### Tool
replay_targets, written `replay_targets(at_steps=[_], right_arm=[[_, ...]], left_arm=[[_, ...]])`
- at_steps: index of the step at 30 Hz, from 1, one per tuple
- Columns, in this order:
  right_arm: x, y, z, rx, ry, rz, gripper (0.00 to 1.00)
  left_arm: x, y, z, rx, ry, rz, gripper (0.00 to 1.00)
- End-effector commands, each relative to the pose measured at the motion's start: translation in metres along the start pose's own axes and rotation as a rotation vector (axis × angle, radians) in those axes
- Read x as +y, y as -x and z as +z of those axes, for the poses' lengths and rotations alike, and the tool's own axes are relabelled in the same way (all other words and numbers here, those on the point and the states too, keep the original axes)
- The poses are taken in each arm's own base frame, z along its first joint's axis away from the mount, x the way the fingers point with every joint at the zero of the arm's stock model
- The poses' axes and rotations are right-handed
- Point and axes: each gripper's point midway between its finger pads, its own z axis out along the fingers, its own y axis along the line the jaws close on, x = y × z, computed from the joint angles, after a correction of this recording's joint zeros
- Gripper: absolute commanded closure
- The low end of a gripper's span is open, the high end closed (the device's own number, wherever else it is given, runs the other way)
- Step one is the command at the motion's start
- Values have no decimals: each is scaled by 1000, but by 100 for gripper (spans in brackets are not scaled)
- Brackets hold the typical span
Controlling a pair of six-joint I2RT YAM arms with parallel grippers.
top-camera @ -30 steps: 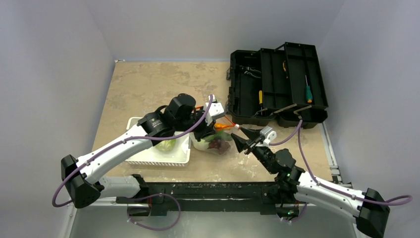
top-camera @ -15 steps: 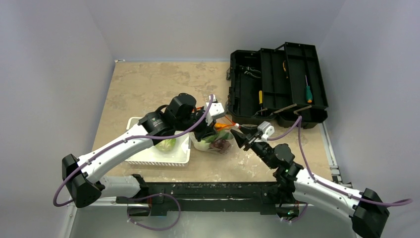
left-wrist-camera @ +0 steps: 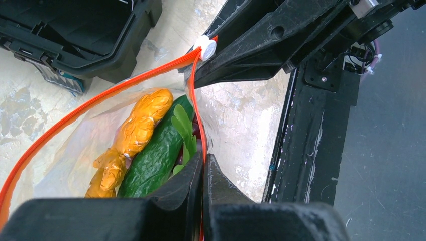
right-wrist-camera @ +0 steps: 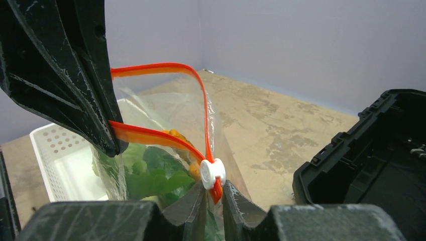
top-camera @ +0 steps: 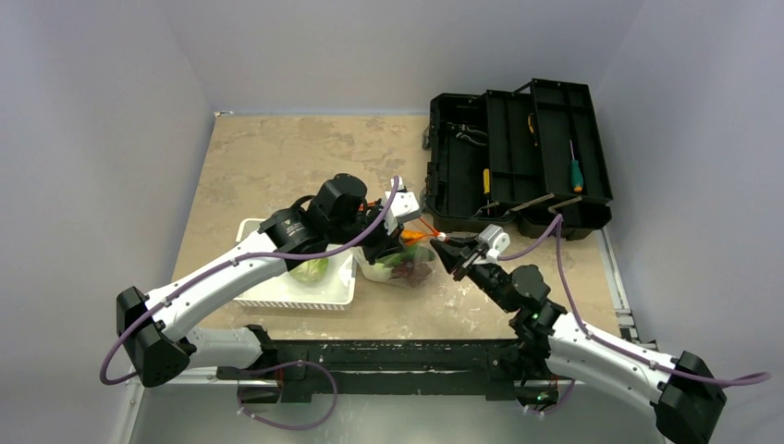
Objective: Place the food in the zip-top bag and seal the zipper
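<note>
Standing at centre of the top view, zip-top bag [top-camera: 404, 266] sits on the bench [top-camera: 277, 157], just right of white basket [top-camera: 277, 296]. Mouth open: the zipper [right-wrist-camera: 150, 66] shows as two orange-red strips held apart, meeting at white slider [right-wrist-camera: 212, 173] on the bag's right end in the top view. Inside the bag: orange pieces [left-wrist-camera: 133, 128], cucumber [left-wrist-camera: 153, 158], green leaves [left-wrist-camera: 183, 125], purple grapes [top-camera: 416, 271] low down. At bottom centre of the left wrist view, left claw [left-wrist-camera: 203, 168] is clamped tight on one zipper strip, left of the slider. At bottom centre of the right wrist view, right claw [right-wrist-camera: 214, 193] is narrow, fingers either side of the zipper end just under the slider; can't tell if the pads actually press it. Lying in the basket, green cabbage [top-camera: 312, 269], partly under the left arm. Open black toolbox [top-camera: 518, 166] in upper right of the top view, close beside the bag, tools in its trays
</note>
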Motion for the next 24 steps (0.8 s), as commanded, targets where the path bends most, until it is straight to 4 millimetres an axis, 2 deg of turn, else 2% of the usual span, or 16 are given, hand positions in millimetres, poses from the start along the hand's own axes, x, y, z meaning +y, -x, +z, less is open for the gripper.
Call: replay_targets(at_steps=[1,4,6,12,14,16,19,24], right_arm=[[6,30,8,-77,30,-5,83],[3,32,8,-88,13,-8,87],[-1,34,7,-93,-6,-11,100],[-1,35,3,-87,-7,4,100],[7,39,4,-74,32,6,100],[15,43,5,-43,75,3,100],[19,44,7,-4,97,-12,100],[17,46,4,-2,81,14,100]], left_arm=[[0,22,-3,-66,-7,6,100],[0,22,-3,-65,-7,7,100],[1,21,-3,-63,-6,5,100],[7,20,-6,-44,29,22,100],[7,17,-12,-4,35,39,90],[5,23,-19,-4,31,74,77],[-1,46,-31,-73,20,100,57],[-6,93,-45,-206,22,181,43]])
